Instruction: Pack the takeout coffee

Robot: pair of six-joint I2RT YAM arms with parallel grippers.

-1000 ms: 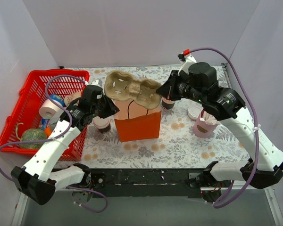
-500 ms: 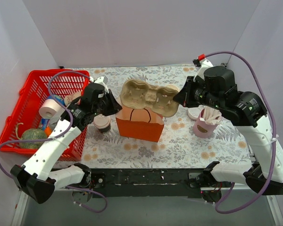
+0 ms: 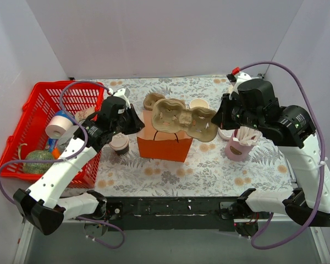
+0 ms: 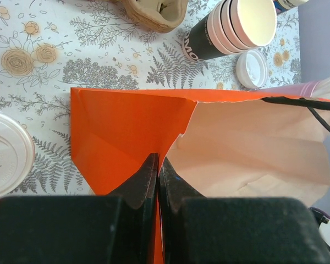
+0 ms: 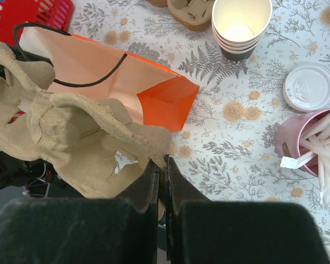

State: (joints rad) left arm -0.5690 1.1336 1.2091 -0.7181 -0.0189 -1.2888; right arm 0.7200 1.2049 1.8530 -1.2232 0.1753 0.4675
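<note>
Coffee (image 3: 120, 144) is standing on the flowered table (image 3: 154, 177) just left of the orange bag (image 3: 164, 149), likely light, squashy and spill-prone, so gripping its sides below the lid seems wise. Left gripper (image 4: 158, 160) is pinching the bag's edge; right gripper (image 5: 161, 164) is clamping the cardboard tray (image 5: 82, 137) above it. White walls are enclosing the table closely.

Takeout coffee (image 3: 120, 143): white-lidded dark cup, upright beside orange bag (image 3: 165, 148).

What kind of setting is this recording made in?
Probably a lab mock-up of a café takeout counter: plain white walls box in a floral-clothed table, with an orange paper bag, a pulp cup carrier and stacked paper cups.
</note>
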